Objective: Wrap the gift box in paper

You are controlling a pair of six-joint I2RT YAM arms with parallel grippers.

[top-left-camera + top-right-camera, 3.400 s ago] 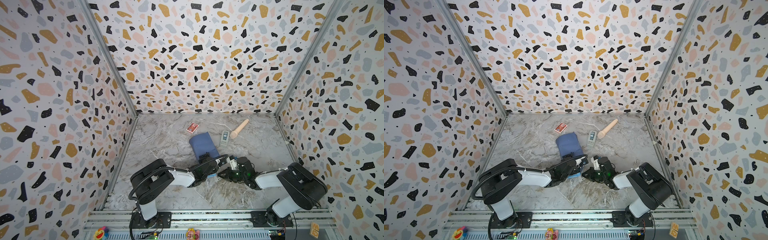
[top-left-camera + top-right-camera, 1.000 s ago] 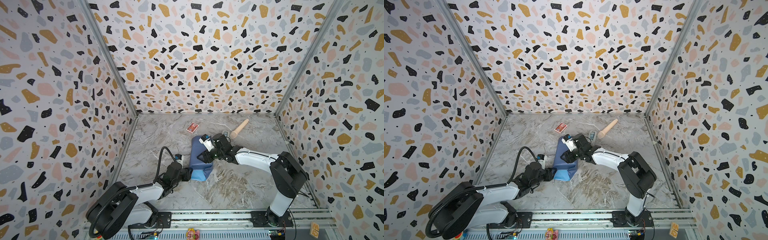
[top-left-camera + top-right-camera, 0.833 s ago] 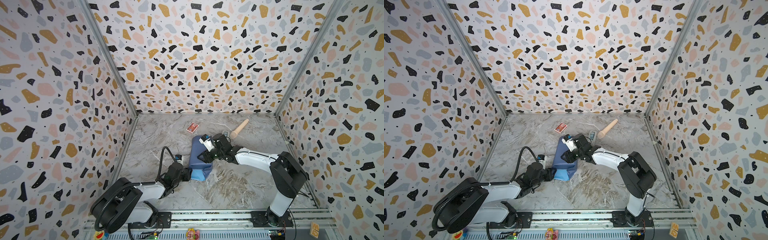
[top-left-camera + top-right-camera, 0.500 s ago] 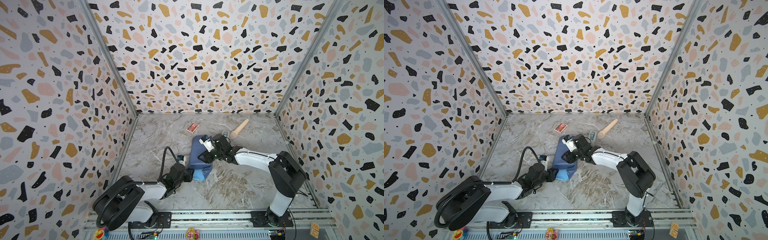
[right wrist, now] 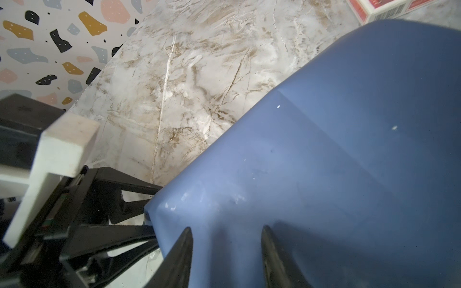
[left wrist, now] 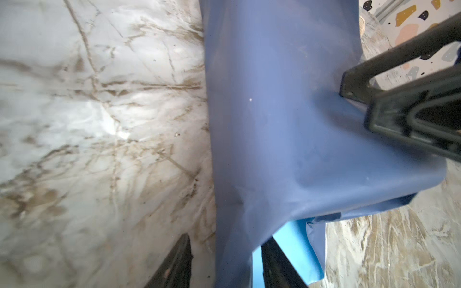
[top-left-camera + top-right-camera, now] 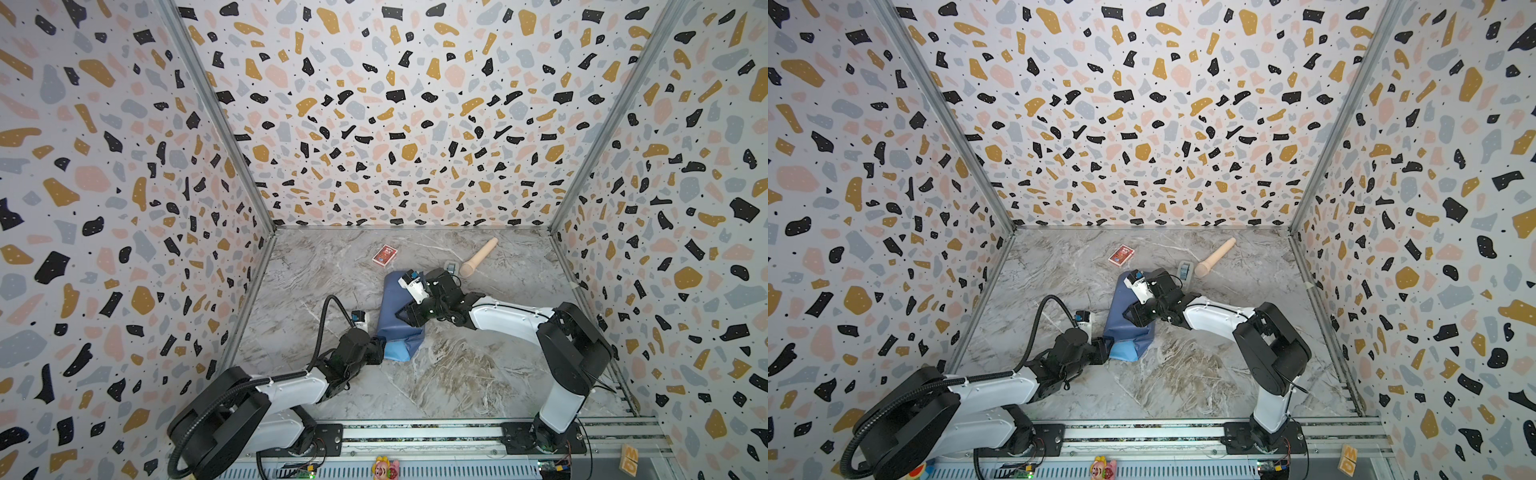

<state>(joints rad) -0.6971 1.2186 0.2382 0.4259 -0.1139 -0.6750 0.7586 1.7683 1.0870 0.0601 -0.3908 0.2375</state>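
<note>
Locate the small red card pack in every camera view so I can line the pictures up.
Top view: small red cardboard card pack lies flat toward the back wall, beyond the blue paper sheet.
Top view: pack in the same spot, beyond the sheet.
Left wrist: not in it.
Right wrist: pack cropped at the picture's edge, just past the sheet.
Shared landmark: the sheet, in all four.

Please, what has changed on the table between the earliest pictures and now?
The right gripper moved away from the front edge to the right side of the paper. The left gripper shifted to the paper's near left corner, its arm now stretched low. Both stand with jaws apart; neither clearly grips. The paper has turned, its near end now further left; the red card pack, wooden handle and small grey device stayed about where they were.
</note>
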